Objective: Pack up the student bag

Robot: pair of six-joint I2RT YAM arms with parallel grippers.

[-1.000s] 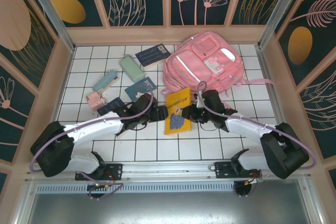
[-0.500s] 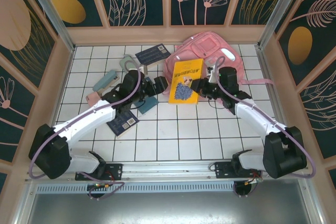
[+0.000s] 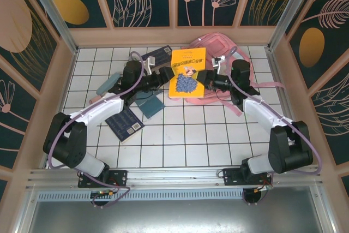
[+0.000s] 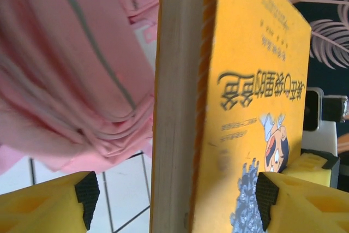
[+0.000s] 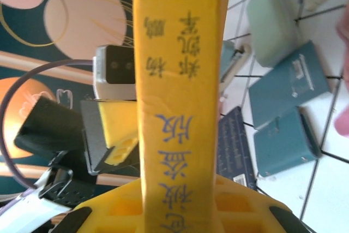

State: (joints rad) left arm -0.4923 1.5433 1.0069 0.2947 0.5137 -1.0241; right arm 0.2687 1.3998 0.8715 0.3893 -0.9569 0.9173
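Observation:
The student bag, a large pink backpack, lies at the back right of the tiled floor, its left part covered by a yellow book held up over it. My right gripper is shut on the book's right edge; the spine rises from between its yellow fingers. My left gripper stands open astride the book's left edge. In the left wrist view the page edge sits between the pads, the left pad clear of it, with pink bag fabric behind.
A dark blue book and a teal case lie left of centre. A dark notebook, a teal stapler and a pink item sit further left. A mint case lies beyond. Wooden walls enclose the floor.
Both arms have swung towards the back wall. The right gripper carried the yellow book up over the bag, and the left gripper came to its left edge, jaws narrowing.

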